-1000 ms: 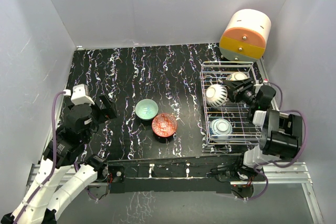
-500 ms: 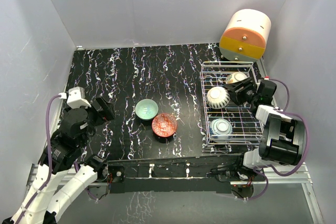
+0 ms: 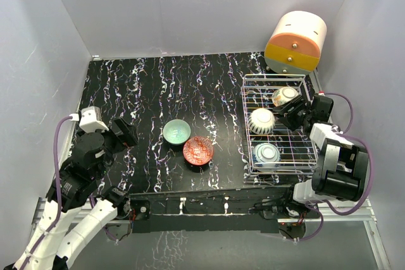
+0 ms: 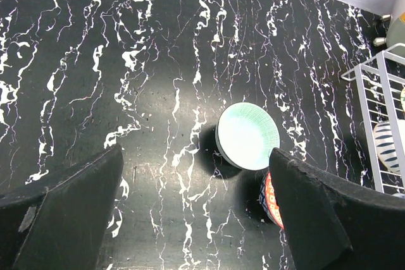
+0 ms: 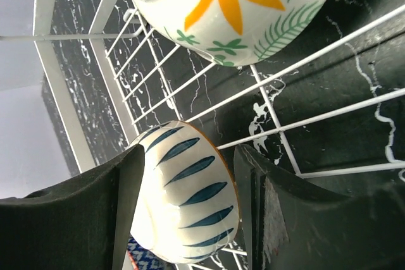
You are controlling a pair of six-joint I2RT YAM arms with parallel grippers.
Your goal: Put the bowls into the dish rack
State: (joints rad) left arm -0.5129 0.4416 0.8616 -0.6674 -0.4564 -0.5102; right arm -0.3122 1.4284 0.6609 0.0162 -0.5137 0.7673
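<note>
Your right gripper (image 3: 286,114) reaches into the dish rack (image 3: 291,143) from its right side. Its fingers are spread apart and clamp nothing. In the wrist view a white bowl with blue strokes (image 5: 183,203) shows in the gap between those fingers, but you cannot tell from here whether either finger touches it. From above, that bowl lies tipped on its side in the middle of the rack, toward the left wall.

Two more bowls are in the rack. The cream bowl with the orange flower (image 3: 285,96) leans at the far end, and a blue-and-white patterned bowl (image 3: 267,153) lies upside down at the near end.

Two bowls are outside the rack, on the table (image 3: 139,86) to its left. The red-orange bowl (image 3: 199,150) is the closer one. The mint green bowl (image 3: 176,132) is just beyond it, and the two are touching or nearly so.

Your left gripper (image 3: 124,132) is farther left of the rack than both of these bowls. It hovers over the table with its fingers wide apart — empty.

A cream-and-orange drawer box (image 3: 295,42) stands just past the rack's far right corner.
</note>
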